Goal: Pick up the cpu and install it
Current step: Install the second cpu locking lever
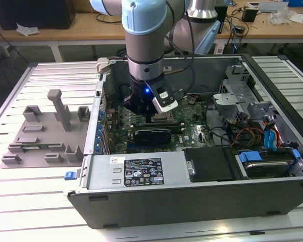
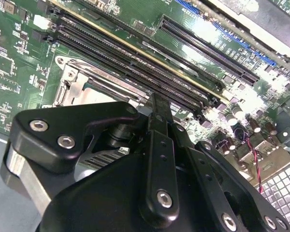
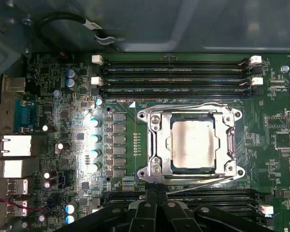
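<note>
- First wrist view: the cpu [image 3: 193, 143] lies flat inside the socket frame [image 3: 154, 145] on the motherboard [image 3: 53, 121].
- My gripper [image 3: 157, 197] hovers just beside the frame, fingers pressed together, holding nothing.
- I judge the chip light, stiff, fragile; hold by its edges.

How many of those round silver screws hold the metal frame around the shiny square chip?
4 show in the first wrist view, beside the cpu in its socket frame: two on one side, two on the other. Others may be hidden.
</note>
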### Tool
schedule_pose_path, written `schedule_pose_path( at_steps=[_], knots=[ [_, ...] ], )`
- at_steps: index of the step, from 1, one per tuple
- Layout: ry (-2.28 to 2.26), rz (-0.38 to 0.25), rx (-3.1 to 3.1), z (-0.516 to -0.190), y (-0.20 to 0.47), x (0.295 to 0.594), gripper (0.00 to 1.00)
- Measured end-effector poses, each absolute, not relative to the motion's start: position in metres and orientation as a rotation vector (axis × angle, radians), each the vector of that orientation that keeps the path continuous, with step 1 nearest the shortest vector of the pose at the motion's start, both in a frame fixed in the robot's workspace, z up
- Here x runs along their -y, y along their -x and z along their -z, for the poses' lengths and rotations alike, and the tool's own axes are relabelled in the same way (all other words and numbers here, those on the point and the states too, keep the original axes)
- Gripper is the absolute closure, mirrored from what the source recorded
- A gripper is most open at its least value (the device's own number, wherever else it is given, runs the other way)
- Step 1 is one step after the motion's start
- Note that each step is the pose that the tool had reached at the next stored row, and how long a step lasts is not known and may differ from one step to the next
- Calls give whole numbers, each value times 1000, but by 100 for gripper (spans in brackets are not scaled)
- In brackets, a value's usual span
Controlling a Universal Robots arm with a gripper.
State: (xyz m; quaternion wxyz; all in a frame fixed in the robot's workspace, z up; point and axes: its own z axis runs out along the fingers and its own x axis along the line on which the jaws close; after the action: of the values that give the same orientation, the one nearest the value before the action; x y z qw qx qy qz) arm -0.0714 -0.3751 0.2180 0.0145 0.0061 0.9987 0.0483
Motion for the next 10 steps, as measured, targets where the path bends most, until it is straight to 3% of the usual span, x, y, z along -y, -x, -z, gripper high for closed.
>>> schedule_pose_path(
  at_steps=[10],
  knots=[
    [-20,-182,-3107,-215,78,377,89]
  ],
)
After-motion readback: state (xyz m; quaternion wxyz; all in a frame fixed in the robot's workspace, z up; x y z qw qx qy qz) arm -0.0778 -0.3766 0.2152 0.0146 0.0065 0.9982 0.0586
